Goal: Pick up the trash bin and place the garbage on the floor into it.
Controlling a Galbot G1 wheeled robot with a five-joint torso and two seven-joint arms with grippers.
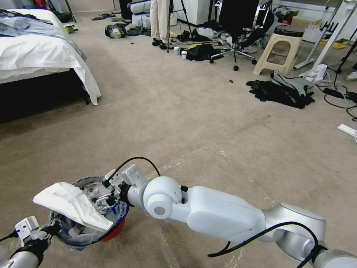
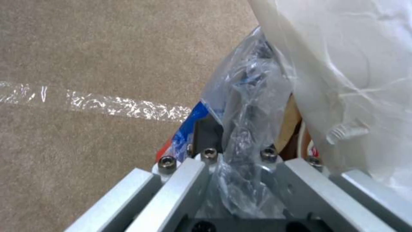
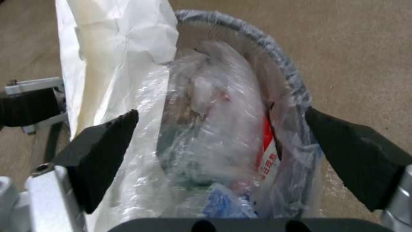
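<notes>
You're working over beige carpet crossed by shiny tape lines, and nearest you the trash bin hangs low at your left front, its bagged rim pinched shut in the left gripper. The right gripper hovers over the mouth with jaws spread wide and empty, above light, soft litter: a floppy white slipper draped over the rim and slick clear wrap, probably easiest pinched by a fold. Farther off lie dark clothes.

Head view high, facing forward-down, 2 wrist views close, all sharing the trash bin
</notes>
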